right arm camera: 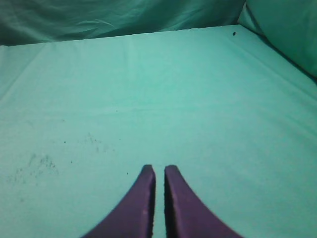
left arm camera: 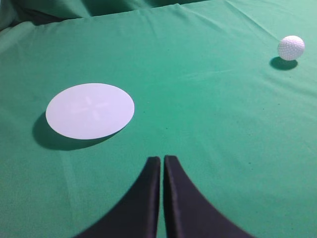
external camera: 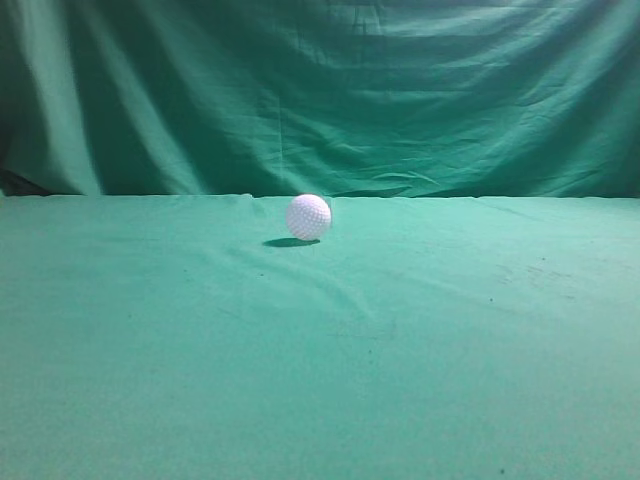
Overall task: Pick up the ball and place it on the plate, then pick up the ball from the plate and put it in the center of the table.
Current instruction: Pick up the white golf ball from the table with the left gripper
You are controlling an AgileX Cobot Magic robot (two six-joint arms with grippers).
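The ball point(external camera: 308, 216), white and dimpled, rests on the teal-green table point(external camera: 320, 350) near its far middle. It also shows in the left wrist view point(left arm camera: 290, 47) at the upper right. A flat white round plate point(left arm camera: 90, 110) lies on the cloth to the left in the left wrist view, far from the ball. My left gripper point(left arm camera: 162, 158) is shut and empty, hanging over bare cloth just right of the plate. My right gripper point(right arm camera: 159, 168) is shut and empty over bare cloth. Neither gripper shows in the exterior view.
A darker green folded drape point(external camera: 320, 90) hangs behind the table's far edge. Faint dark specks point(right arm camera: 37, 163) mark the cloth left of my right gripper. The table's right edge point(right arm camera: 277, 54) meets a rising green drape at the upper right of the right wrist view.
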